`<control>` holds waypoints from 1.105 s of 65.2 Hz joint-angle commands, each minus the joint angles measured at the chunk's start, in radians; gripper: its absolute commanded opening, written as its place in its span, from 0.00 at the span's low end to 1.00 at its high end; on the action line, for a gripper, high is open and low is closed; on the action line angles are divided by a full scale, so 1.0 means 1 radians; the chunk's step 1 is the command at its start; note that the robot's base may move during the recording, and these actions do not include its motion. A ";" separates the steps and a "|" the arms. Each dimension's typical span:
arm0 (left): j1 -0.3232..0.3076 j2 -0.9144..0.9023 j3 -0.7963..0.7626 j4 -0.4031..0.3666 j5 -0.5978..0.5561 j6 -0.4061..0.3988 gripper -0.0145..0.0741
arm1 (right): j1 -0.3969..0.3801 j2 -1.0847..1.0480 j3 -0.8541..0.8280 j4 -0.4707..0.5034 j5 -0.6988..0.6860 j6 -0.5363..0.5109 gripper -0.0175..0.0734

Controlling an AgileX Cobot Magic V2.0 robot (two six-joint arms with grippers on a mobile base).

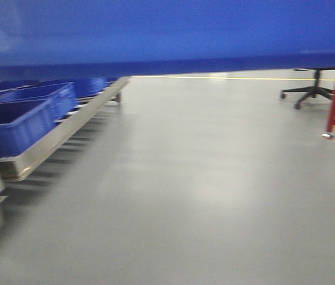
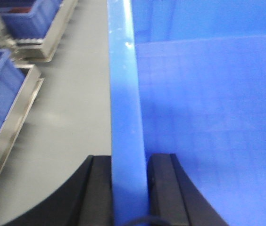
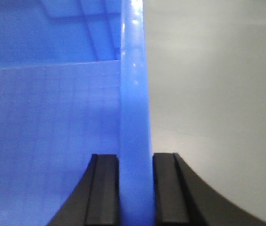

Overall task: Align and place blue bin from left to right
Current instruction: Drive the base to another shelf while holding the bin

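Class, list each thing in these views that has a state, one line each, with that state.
Large bright blue plastic bin: held up off the floor by both hands.
Left hand: shut on one bin wall.
Right hand: shut on the opposite wall.
Smaller blue plastic bins: resting on the metal roller rack.

Your front camera looks forward, low over the grey floor (image 1: pixel 203 190). The blue bin (image 1: pixel 167 32) is so near that it fills the top from 10 to 2 o'clock, and a metal rack (image 1: pixel 54 142) runs off toward 10 o'clock. Your left wrist camera looks along the left gripper (image 2: pixel 129 188), tight on the bin's rim at 12 o'clock, and shares that rack at 10 o'clock. Your right wrist camera sits equally near over the right gripper (image 3: pixel 135 188), sharing only bin and floor.
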 commanded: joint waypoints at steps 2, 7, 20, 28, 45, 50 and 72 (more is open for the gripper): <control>-0.018 -0.004 -0.010 -0.004 -0.091 0.003 0.04 | 0.006 -0.008 -0.010 -0.037 -0.130 -0.007 0.12; -0.018 -0.004 -0.010 -0.004 -0.091 0.003 0.04 | 0.006 -0.008 -0.010 -0.037 -0.130 -0.007 0.12; -0.018 -0.004 -0.010 -0.004 -0.091 0.003 0.04 | 0.006 -0.008 -0.010 -0.037 -0.130 -0.007 0.12; -0.018 -0.004 -0.010 -0.004 -0.091 0.003 0.04 | 0.006 -0.008 -0.010 -0.037 -0.130 -0.007 0.12; -0.018 -0.004 -0.010 -0.004 -0.091 0.003 0.04 | 0.006 -0.008 -0.010 -0.037 -0.130 -0.007 0.12; -0.018 -0.004 -0.010 -0.004 -0.091 0.003 0.04 | 0.006 -0.008 -0.010 -0.037 -0.130 -0.007 0.12; -0.018 -0.004 -0.010 -0.004 -0.091 0.003 0.04 | 0.006 -0.008 -0.010 -0.037 -0.130 -0.007 0.12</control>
